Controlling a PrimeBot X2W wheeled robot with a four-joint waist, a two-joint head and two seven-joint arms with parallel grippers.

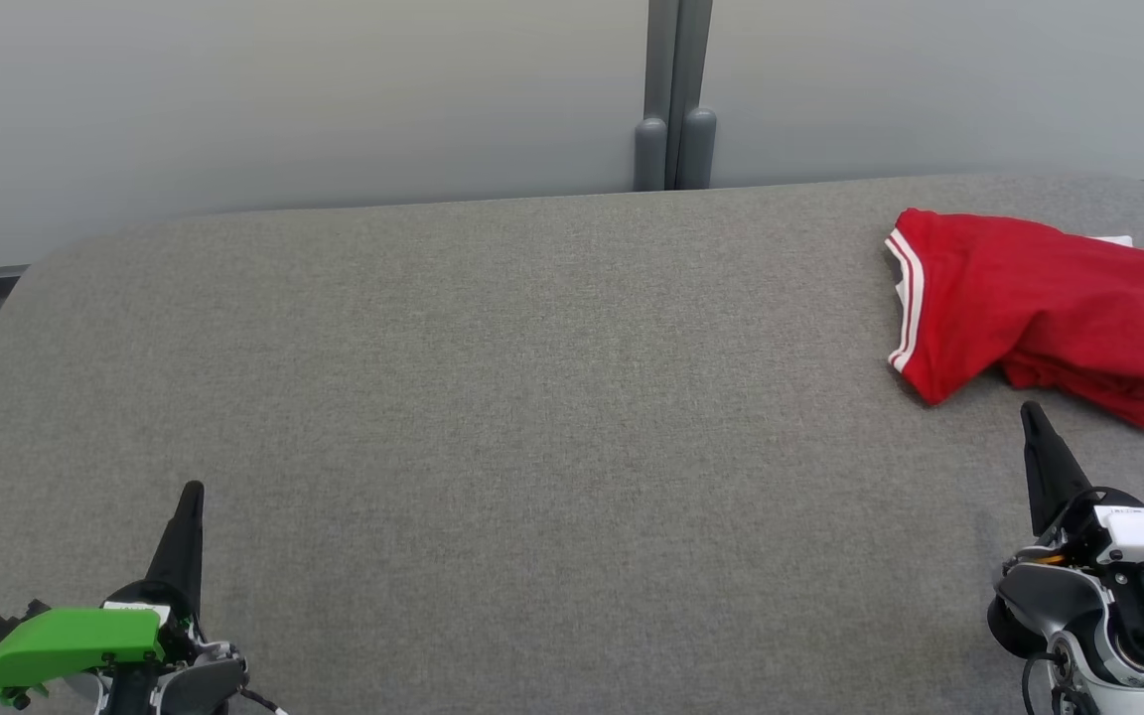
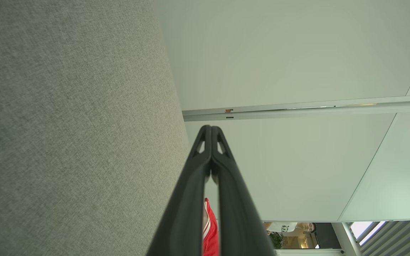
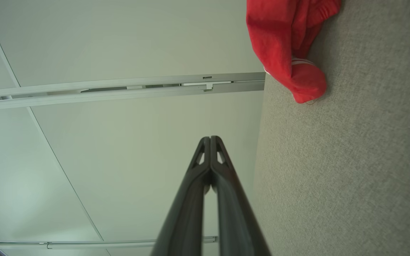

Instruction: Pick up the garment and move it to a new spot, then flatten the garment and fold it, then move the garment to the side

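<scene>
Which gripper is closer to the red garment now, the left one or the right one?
Right. The right gripper, shut, points up just below the red garment without touching it. The left gripper, also shut, sits far across the grey table.

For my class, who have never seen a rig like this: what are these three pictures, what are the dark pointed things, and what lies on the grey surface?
This is a two-armed robot. The head view looks down at a grey fabric-covered table. The dark points are its left gripper and right gripper, both shut and holding nothing. The other two pictures come from cameras on each wrist, looking along the closed fingers and. A folded red garment with white stripes lies at the table's far right, near the right gripper.
</scene>
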